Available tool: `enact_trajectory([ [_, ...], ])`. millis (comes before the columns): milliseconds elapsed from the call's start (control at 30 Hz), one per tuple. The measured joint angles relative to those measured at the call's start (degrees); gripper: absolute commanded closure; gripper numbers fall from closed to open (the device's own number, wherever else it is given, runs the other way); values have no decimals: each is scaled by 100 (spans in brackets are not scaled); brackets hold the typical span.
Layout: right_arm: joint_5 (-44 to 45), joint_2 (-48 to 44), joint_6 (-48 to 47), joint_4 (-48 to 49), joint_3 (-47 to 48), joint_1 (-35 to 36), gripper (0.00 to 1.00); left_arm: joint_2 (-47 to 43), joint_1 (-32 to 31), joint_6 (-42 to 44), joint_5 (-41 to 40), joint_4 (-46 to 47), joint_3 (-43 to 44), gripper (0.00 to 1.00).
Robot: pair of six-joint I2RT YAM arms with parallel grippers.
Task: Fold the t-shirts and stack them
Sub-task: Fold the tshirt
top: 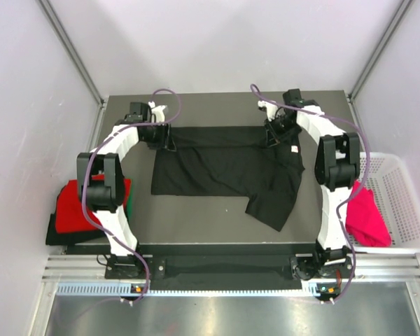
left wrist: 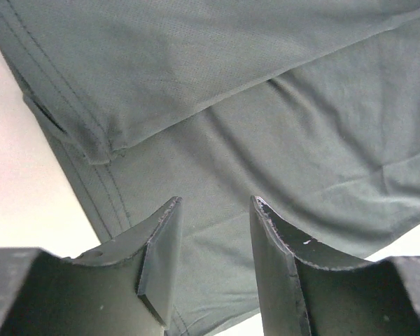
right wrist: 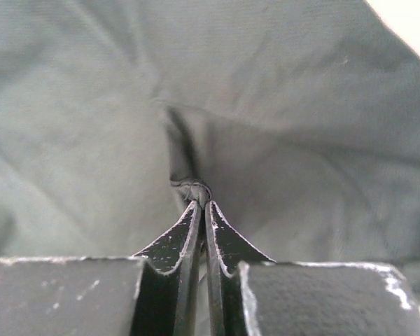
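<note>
While the fold is being set up: plain black soft-cloth t-shirt [top: 224, 168] lies across the middle of the dark grey table [top: 196, 224], rumpled, one sleeve trailing toward the near right
Right gripper [right wrist: 201, 204]: fingers pressed together on a small pucker of black cloth at the shirt's far right, and that looks a firm pinch
Left gripper [left wrist: 215, 203]: jaws spread, hovering over the stitched hem at the shirt's far left corner, nothing between them
Step in hand: by my read, getting a left-side grip to match the right, so both arms can carry the far edge over
Doing it well: come down square on the hem corner and take every layer there, not just the top one; then move both arms together and level, or the cloth skews and wrinkles
Watch for: that loose sleeve dragging or tucking under
White plastic mesh basket [top: 399, 203]: at the table's right edge, holding one magenta-pink t-shirt [top: 367, 213] bunched at its near left end
Left edge, no container: red t-shirt [top: 73, 203] on top of a pile, a sliver of green t-shirt [top: 129, 204] showing beside it
</note>
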Motion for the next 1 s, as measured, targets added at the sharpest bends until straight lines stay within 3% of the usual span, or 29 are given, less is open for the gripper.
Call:
enact_trajectory([
  [33,9,-157,4,11,-116,13,93,-52,0,7,-2,11,-26,52],
  [167,39,-949,105,15,-837,262,74,-197,0,11,0,35,-57,52],
  [267,59,-1390,177,127,-1375,826,63,-234,0,11,-2,39,-57,52],
  [367,315,-1792,164,155,-1926,1482,64,-238,2,11,-9,35,-57,51],
  [467,332,-1856,173,122,-1886,1672,64,-236,2,39,-39,28,-46,51],
  [600,227,-1714,295,116,-1325,896,64,-87,9,168,-190,-151,326,45],
  [800,125,-1010,496,323,-234,-560,62,763,103,267,-378,-444,1753,43],
  [1000,66,48,710,319,472,-1056,62,1775,369,83,-101,-651,2706,43],
])
